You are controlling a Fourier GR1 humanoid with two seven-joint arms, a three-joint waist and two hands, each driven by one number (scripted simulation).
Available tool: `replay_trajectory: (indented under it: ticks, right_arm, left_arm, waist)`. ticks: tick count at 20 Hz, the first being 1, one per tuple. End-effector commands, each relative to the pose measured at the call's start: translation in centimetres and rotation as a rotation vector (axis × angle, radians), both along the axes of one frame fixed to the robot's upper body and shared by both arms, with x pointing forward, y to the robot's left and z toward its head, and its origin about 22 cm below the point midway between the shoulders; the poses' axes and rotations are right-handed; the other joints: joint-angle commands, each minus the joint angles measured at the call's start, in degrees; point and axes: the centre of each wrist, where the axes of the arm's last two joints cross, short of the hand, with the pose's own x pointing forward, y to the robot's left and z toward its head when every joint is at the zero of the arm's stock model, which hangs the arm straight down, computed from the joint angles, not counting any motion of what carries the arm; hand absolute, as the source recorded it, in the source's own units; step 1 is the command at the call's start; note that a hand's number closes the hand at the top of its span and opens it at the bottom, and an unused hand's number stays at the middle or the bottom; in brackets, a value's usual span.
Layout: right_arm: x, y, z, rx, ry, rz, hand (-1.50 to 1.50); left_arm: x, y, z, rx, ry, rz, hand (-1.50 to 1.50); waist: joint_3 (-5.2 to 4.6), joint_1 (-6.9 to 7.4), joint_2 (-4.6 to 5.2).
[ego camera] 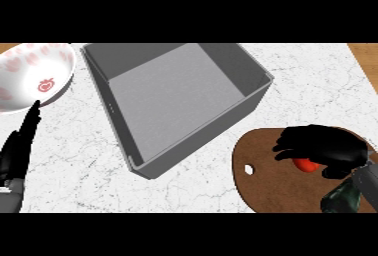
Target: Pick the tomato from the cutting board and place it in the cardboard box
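The right hand [325,150] is reaching out over the tomato [304,164] on the brown cutting board [258,150], which is lying at the lower right of the white marbled tabletop [184,180]. Its fingers [291,142] are still stretched out over the tomato, so that only a small patch of red is showing beneath the palm; they are open above it, not yet closing on it. Whether the tomato is clear of the board or sitting on it cannot be told from this view. The box [177,100], which is showing grey here, is standing open just beside the board's left edge, its inside holding nothing visible. The left hand [22,145] is resting at the left edge with its fingers straight and pointing up toward a white bowl with red markings [37,75] in the far left corner. The step in hand appears to be the reach before the grasp, so the task is looking to be in its early part. The next move is likely calling for closing the fingers on the tomato and a lift high enough to clear the box's near wall, then a carry leftward over the opening before the fingers are letting go.
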Motion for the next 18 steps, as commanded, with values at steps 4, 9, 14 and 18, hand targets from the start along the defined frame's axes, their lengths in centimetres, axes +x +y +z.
replay_trajectory:
  ticks: [4,9,14,18]
  right_arm:
    - [0.8,2.1,-0.5,0.162,-0.129,0.02,1.5]
    - [-0.8,1.1,-4.0,0.187,-0.021,-0.507,1.5]
    - [-2.3,1.0,-6.5,0.182,0.08,-1.019,1.5]
    - [-1.0,4.1,-1.6,0.186,-0.126,-1.202,1.5]
  left_arm:
    - [0.3,-0.6,1.0,-0.001,0.002,-0.015,0.0]
    - [-0.8,0.5,-0.2,0.009,0.014,0.016,0.0]
    - [-0.9,1.7,0.4,0.019,-0.009,0.06,0.0]
    - [-1.1,1.1,0.1,-0.004,0.031,0.048,0.0]
  waist:
    - [0.27,0.08,0.1]
    - [0.18,-1.24,-0.25]
    - [-0.03,-3.0,-0.7]
    - [-0.07,-2.53,-1.03]
